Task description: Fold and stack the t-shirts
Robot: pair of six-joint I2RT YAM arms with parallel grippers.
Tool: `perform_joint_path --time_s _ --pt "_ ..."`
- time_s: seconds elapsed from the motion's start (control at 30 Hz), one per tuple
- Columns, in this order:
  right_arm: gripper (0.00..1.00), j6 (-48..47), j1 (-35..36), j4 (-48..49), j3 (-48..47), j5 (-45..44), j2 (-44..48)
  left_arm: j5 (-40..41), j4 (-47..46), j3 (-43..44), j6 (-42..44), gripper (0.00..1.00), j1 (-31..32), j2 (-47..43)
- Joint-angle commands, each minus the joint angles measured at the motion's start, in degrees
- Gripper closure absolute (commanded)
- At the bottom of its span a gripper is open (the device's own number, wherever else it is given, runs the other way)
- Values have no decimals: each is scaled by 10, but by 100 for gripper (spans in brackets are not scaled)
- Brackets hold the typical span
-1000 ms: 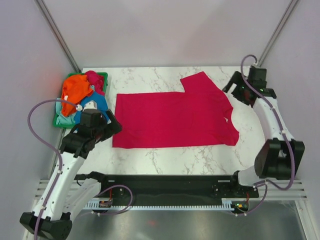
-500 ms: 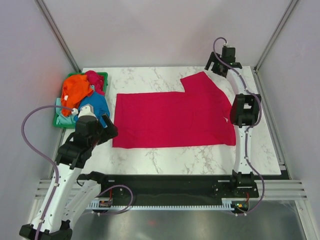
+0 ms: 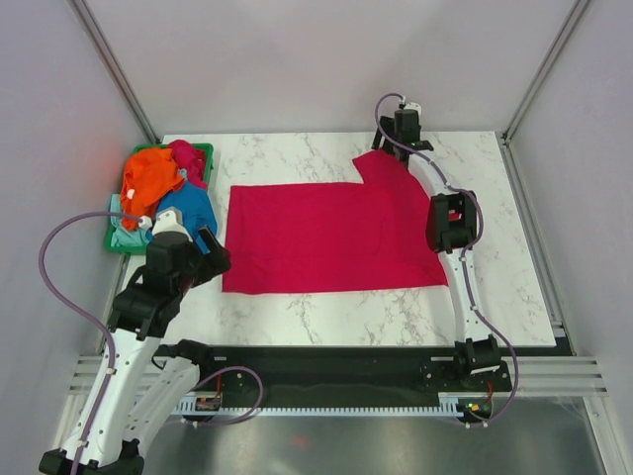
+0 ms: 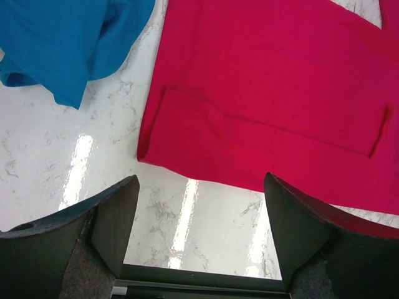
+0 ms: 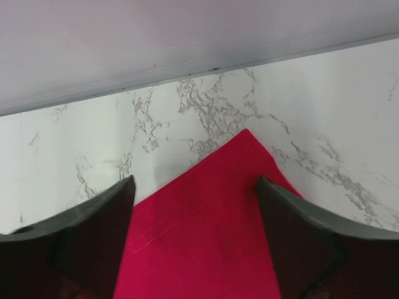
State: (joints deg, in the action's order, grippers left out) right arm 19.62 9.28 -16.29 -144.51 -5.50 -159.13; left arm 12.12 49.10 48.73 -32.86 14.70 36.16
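From the top external view, the magenta-red t-shirt lies spread flat in the middle of the marble worktop, with one sleeve pointing to the far edge. A green basket stands at the far left corner. It holds the orange t-shirt and a piece of darker red cloth. The blue t-shirt spills over the basket's near side, and the mint t-shirt shows at its near left corner. The left tool hovers just beside the spread shirt's left edge, near the blue one. The right arm stretches along the spread shirt's right edge, and the right tool is at the far sleeve.

In the left wrist view, the left tool is released: its two fingers stand wide apart with only bare worktop between them. Just ahead lies a corner of the magenta-red t-shirt, flat, with a crease running across it. The blue t-shirt lies beside it at the upper left, a strip of marble between the two.

In the right wrist view, the right tool is likewise released, its fingers spread to either side of the sleeve and grasping nothing. The pointed sleeve corner of the magenta-red t-shirt lies flat between and ahead of them on the worktop, short of the pale wall.
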Motion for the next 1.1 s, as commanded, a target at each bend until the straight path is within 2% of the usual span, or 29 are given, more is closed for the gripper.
perform_joint_path --time_s 0.0,0.13,0.17,0.23,0.27,0.33,0.47,0.5,0.67,0.7,0.77,0.87,0.93,1.07 --pt "19 10 -8 1 -12 -8 -23 8 -21 0 24 12 -4 -3" --pt "39 2 -9 4 -2 -21 -16 9 -21 0 25 12 -4 -1" --pt "51 0 -11 3 -2 -23 -15 9 -21 0 24 12 -4 -2" --pt "64 0 -15 2 0 -27 -15 9 -21 -1 24 12 -4 -3" --pt "75 -1 -16 2 -2 -27 -15 9 -22 -2 23 12 -4 -3" --pt "84 -1 -23 -4 -4 -26 -17 10 -21 -1 23 12 -4 -1" --pt "94 -14 -25 -39 -14 -50 -17 9 -23 -1 23 13 -4 -2" --pt "94 -22 -26 -44 -12 -55 -14 9 -22 -1 23 13 -4 -2" --pt "52 -45 -17 -6 62 -78 55 7 -22 0 24 13 -5 1" --pt "49 -49 -15 -10 64 -132 69 6 -22 0 25 13 -6 2" --pt "43 -49 -17 -21 78 -152 80 7 -22 -1 25 14 -9 4" --pt "34 -42 -22 0 114 -123 98 6 -22 -1 25 14 -9 6" --pt "24 -44 -22 20 124 -109 104 4 -23 0 25 14 -9 6" --pt "21 -36 -22 36 96 -84 106 4 -23 0 26 15 -10 10"
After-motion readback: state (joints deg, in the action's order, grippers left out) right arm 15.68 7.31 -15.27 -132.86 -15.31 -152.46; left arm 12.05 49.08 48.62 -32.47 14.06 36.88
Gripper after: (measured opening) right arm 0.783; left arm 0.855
